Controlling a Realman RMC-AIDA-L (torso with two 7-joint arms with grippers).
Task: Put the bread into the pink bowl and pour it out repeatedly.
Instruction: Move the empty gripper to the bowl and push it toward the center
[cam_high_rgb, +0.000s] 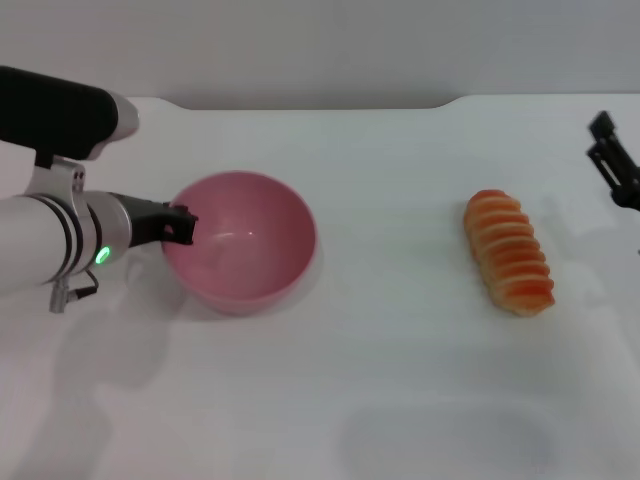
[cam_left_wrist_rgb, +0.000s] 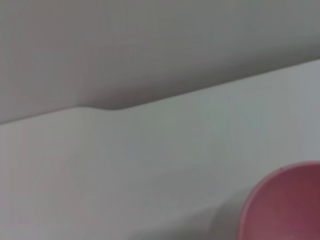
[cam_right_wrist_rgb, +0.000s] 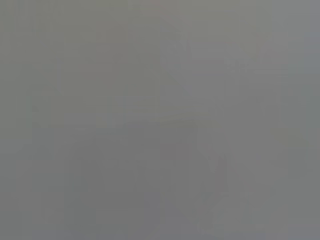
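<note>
Left gripper (cam_high_rgb: 180, 226) at the pink bowl (cam_high_rgb: 245, 240) rim, likely steadying it, finger state untellable; bread (cam_high_rgb: 508, 252) lies well apart on the bench (cam_high_rgb: 400, 380); right gripper (cam_high_rgb: 612, 160) parked at the far edge, fingers unclear.

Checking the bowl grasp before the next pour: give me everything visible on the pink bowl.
The pink bowl is round, deep, glossy, plain plastic by its look. It stands upright and empty on the white table, on the robot's left side. The left hand is at its left rim, apparently gripping it. The bread lies apart, well off to the right. The left wrist view shows only an arc of the rim.
</note>
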